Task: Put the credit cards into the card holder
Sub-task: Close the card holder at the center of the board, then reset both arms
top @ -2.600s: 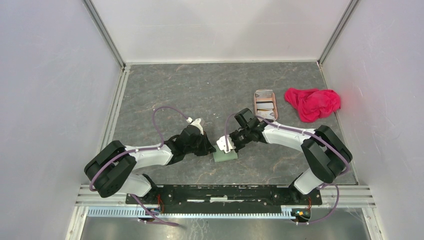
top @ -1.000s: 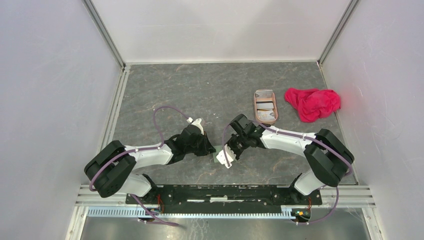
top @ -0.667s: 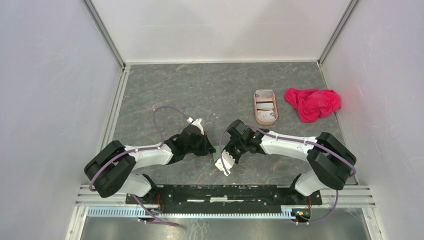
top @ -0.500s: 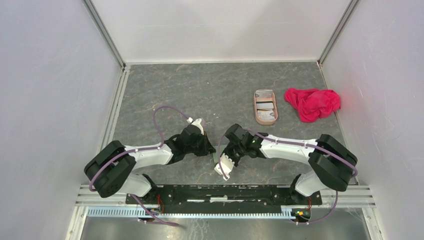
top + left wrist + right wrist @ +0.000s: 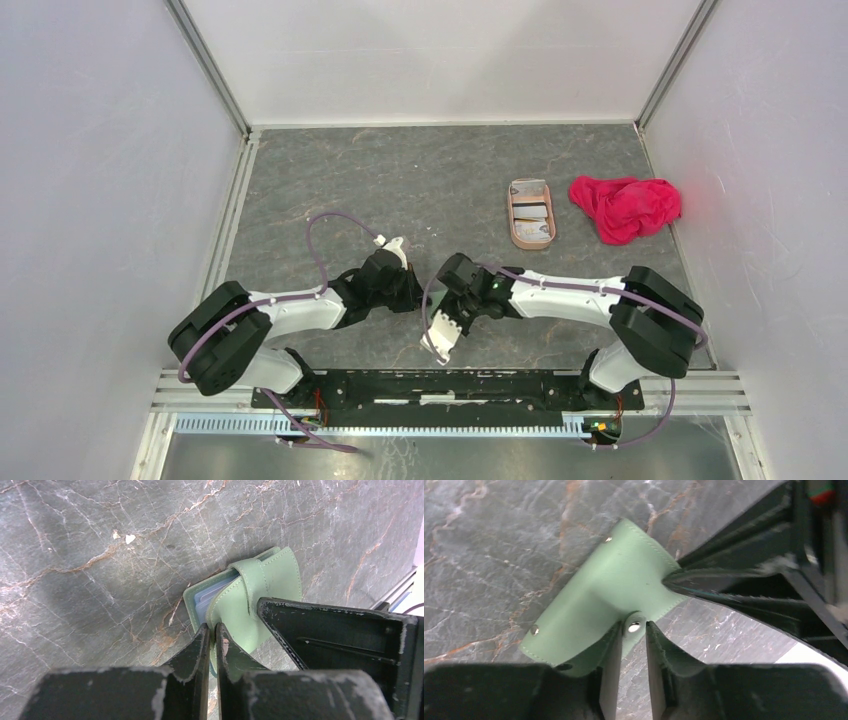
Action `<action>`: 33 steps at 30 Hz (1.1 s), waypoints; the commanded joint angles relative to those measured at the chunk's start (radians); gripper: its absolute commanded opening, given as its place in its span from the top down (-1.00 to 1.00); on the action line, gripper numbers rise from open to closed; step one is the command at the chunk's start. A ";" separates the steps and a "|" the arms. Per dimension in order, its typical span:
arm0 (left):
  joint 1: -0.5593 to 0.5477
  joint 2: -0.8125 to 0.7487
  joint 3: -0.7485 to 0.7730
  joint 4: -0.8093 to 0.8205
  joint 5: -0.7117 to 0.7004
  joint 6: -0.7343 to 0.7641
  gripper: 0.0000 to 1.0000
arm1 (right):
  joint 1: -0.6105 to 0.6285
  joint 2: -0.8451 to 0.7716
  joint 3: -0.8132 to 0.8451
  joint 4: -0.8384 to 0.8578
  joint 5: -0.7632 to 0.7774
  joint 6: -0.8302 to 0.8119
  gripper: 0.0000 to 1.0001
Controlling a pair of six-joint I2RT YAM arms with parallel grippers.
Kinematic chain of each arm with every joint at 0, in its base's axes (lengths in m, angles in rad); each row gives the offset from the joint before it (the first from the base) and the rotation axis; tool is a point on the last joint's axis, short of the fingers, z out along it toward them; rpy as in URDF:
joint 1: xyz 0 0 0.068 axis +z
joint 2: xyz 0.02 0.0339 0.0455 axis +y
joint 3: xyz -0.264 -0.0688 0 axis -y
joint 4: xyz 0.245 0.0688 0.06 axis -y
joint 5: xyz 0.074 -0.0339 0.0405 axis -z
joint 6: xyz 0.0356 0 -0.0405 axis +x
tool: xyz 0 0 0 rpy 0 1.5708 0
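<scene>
The sage-green card holder (image 5: 272, 577) lies on the table between my two grippers, with pale blue inner pockets showing at its edge. My left gripper (image 5: 212, 628) is shut on the rim of its upper flap, low beside the holder (image 5: 410, 293). From the other side, my right gripper (image 5: 633, 626) has its fingers a little apart, and the holder's snap tab (image 5: 634, 625) sits between the tips. In the top view the right gripper (image 5: 440, 330) covers the holder. The credit cards (image 5: 530, 212) lie in the tray at the back right.
A pinkish-brown oblong tray (image 5: 512, 225) stands right of centre, with a red-pink cloth (image 5: 625, 207) beside it near the right wall. Both forearms lie low across the near part of the table, close to the front rail (image 5: 440, 385).
My right gripper has turned almost on the spot over the card holder, and its fingers have parted slightly. The left arm has stayed put.
</scene>
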State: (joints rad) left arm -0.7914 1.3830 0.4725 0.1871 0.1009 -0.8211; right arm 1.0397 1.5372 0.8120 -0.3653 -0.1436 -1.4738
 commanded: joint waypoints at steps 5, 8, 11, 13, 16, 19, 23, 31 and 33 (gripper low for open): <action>0.004 -0.030 -0.001 -0.055 -0.026 0.022 0.63 | -0.125 -0.029 0.156 -0.314 -0.379 0.152 -0.17; 0.003 -0.053 0.002 -0.053 -0.031 0.022 0.52 | -0.197 -0.089 0.227 -0.388 -0.469 0.141 -0.28; 0.003 -0.118 -0.001 -0.048 -0.043 0.026 0.41 | -0.238 -0.154 0.188 -0.425 -0.548 0.130 -0.26; 0.003 -0.172 -0.013 -0.033 -0.052 0.028 0.37 | -0.243 -0.192 0.105 -0.423 -0.632 0.117 -0.05; 0.003 -0.313 -0.032 -0.027 -0.064 0.064 0.33 | -0.225 -0.216 -0.084 -0.253 -0.698 0.242 0.92; 0.003 -0.472 -0.059 -0.058 -0.109 0.107 0.23 | -0.154 -0.195 -0.143 -0.171 -0.589 0.282 1.00; 0.003 -0.708 -0.121 -0.092 -0.198 0.136 -0.21 | -0.097 -0.131 -0.145 -0.022 -0.426 0.439 1.00; 0.004 -0.958 -0.217 -0.136 -0.238 0.108 -0.85 | -0.135 -0.071 -0.103 0.165 -0.217 0.657 1.00; 0.004 -0.971 -0.222 -0.139 -0.242 0.105 -0.98 | -0.160 -0.047 -0.080 0.194 -0.142 0.692 1.00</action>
State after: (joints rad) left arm -0.7914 0.4385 0.2737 0.0734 -0.1040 -0.7410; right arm 0.9245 1.4490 0.6704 -0.3431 -0.4911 -0.9012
